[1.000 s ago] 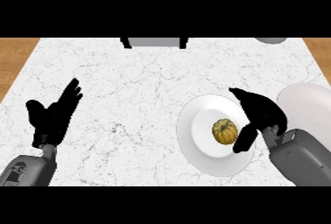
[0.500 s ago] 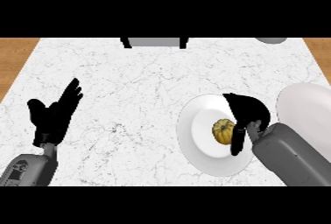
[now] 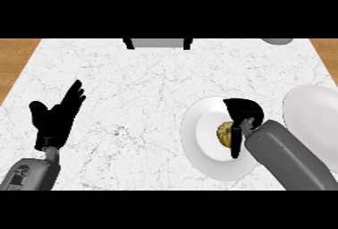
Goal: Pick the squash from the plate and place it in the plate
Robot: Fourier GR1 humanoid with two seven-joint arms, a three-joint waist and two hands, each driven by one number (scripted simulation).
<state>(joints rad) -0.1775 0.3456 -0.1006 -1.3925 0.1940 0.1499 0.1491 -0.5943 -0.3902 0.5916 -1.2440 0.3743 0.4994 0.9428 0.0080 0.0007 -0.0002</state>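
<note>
squash [image 3: 225, 133]: small, hard, rounded, likely rolls | right hand [image 3: 243, 112] fingers curled over it, closure unclear | take its sides | left hand [image 3: 56, 117] fingers apart

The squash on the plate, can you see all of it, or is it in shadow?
In the head view, only the left side of the yellow-green squash shows; the right hand and its grey forearm cover the rest. No dark shadow lies on it. The white plate under it looks evenly lit, with no glare.

Right hand [image 3: 243, 112] fingers curled; left hand [image 3: 56, 117] open.
</note>
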